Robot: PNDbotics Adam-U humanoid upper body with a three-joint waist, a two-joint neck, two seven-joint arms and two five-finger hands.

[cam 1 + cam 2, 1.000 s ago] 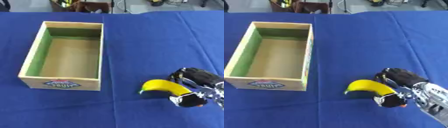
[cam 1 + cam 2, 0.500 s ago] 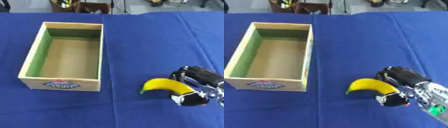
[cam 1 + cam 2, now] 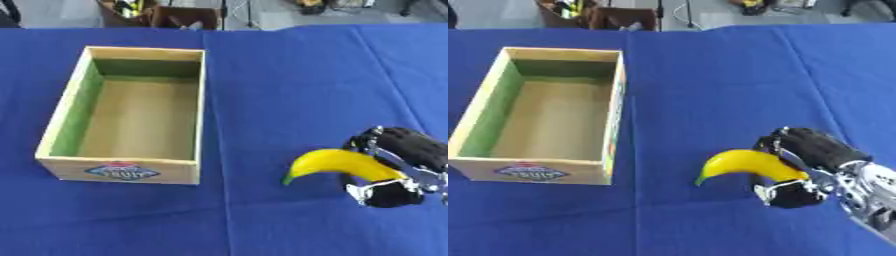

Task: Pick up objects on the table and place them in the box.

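A yellow banana (image 3: 337, 164) with a green tip lies at the lower right of the blue table, its green end pointing left. My right hand (image 3: 811, 150) comes in from the lower right, fingers above the banana and thumb (image 3: 785, 194) below it, curled round its right end. The wooden box (image 3: 131, 115), green inside on its walls with a bare brown floor, stands at the left and holds nothing. The left hand shows in neither view.
The blue cloth (image 3: 289, 75) covers the whole table. Beyond the far edge are dark boxes and clutter (image 3: 175, 12) on the floor. A fruit label (image 3: 122, 171) marks the box's near wall.
The right hand and banana have shifted slightly up and right in the views; the fingers stay curled on the banana. The box has not moved.
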